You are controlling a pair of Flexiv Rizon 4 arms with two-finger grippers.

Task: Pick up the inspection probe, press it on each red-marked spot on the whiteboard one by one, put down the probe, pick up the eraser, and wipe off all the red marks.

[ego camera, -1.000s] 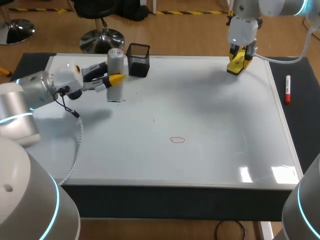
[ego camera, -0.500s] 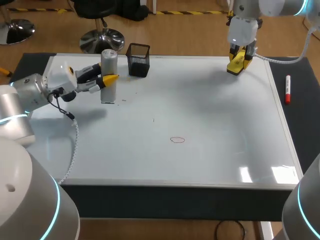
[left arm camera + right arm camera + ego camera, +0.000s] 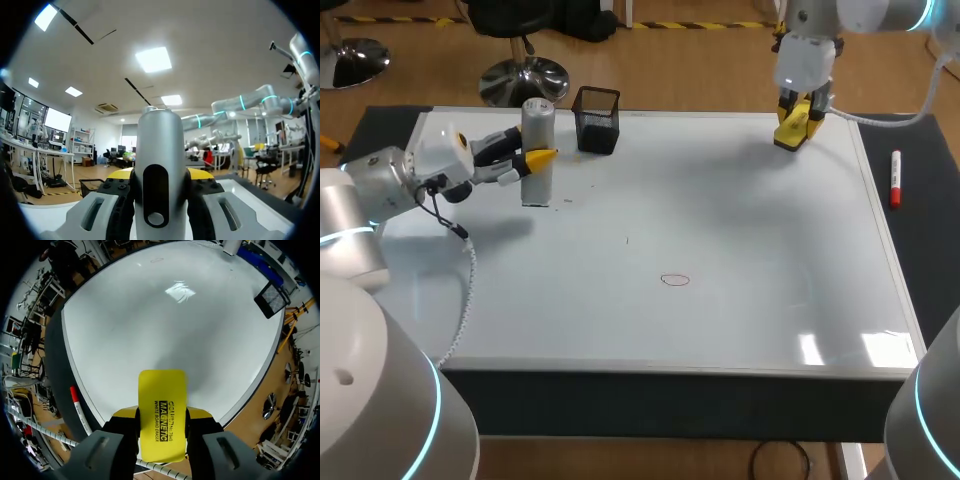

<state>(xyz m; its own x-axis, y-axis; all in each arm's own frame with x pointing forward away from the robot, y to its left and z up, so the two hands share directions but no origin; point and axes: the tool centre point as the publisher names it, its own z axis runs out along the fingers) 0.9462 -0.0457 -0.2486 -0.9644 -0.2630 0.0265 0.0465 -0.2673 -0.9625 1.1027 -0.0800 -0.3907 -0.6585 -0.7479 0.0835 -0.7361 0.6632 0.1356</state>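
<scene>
HEAD VIEW
Left arm (image 3: 380,190): coming in from the left side and reaching over the far left part of the whiteboard (image 3: 740,210).
Left jaws: clenching the inspection probe (image 3: 537,140) from two sides, with one yellow fingertip (image 3: 548,156) showing across its barrel.
Probe position: standing upright as a grey cylinder, just beside the black mesh holder (image 3: 597,120). Whether its lower end is touching the board cannot be told.
Red mark (image 3: 674,280): lying as a small oval outline near the middle of the board, well apart from both arms.
Right arm (image 3: 807,55): hanging over the far right corner of the board.
Right jaws: grasping the yellow eraser (image 3: 790,130), which is pointing down at the board.
Red marker (image 3: 895,178): lying on the dark tabletop (image 3: 925,230), just beside the board's right edge.

LEFT WRIST VIEW
Probe (image 3: 159,150): standing upright between the fingers, with a black oval window (image 3: 156,197) facing the camera.
Left jaws: pressing on the barrel from both sides, with yellow fingertips (image 3: 119,175) showing behind it.

RIGHT WRIST VIEW
Eraser (image 3: 161,412): sticking out ahead of the fingers toward the whiteboard (image 3: 165,325).
Right jaws: clamping the eraser's two long edges, with yellow fingertips (image 3: 125,413) flanking it.
Red marker (image 3: 79,407): lying off the board, beside its edge.
Mesh holder (image 3: 272,299): standing at the board's edge, well apart from the eraser.
</scene>
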